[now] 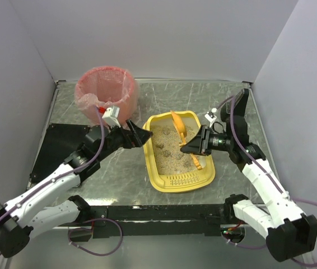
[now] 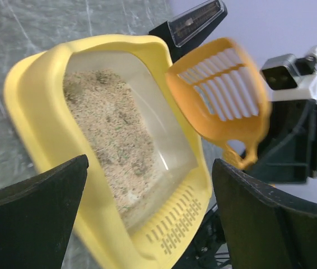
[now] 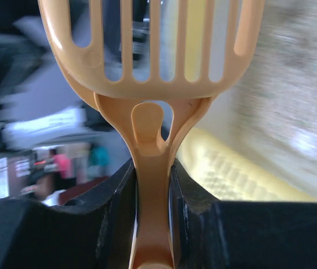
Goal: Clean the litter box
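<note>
- Litter box [image 1: 183,182]: flat on the table [image 1: 214,95], just right of centre, slotted lip toward the near edge. Beige litter inside with a few darker clumps.
- Left gripper [image 1: 143,136]: fingers spread wide and holding nothing, tips over the box's left rim near its far-left corner. Left wrist view shows that rim in view between the two fingers [image 2: 32,207]; can't tell how high they are above it or if they touch.
- Right gripper [image 1: 191,147]: fingers narrow, clamped on the handle of the orange slotted scoop [image 1: 179,128], over the right half of the box.
- Scoop head sits above the far end of the box.
- Pink-lined basket [image 1: 105,89]: far-left corner of the table, apart from the box.
</note>
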`<action>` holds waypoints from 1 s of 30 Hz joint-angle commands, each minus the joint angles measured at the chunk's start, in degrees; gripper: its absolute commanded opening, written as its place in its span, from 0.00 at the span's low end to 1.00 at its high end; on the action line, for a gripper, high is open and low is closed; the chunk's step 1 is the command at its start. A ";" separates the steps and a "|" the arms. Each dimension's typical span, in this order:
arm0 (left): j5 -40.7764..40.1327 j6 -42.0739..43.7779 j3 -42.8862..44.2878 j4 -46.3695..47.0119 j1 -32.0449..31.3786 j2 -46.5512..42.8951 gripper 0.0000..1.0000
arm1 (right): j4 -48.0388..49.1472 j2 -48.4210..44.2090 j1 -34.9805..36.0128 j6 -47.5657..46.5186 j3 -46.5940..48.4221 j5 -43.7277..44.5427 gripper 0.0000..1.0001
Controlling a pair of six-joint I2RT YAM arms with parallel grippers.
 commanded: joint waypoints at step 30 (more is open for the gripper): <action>11.60 -14.61 8.34 37.11 -7.42 22.08 0.34 | 77.25 -4.21 -3.69 66.23 -17.12 -20.66 0.13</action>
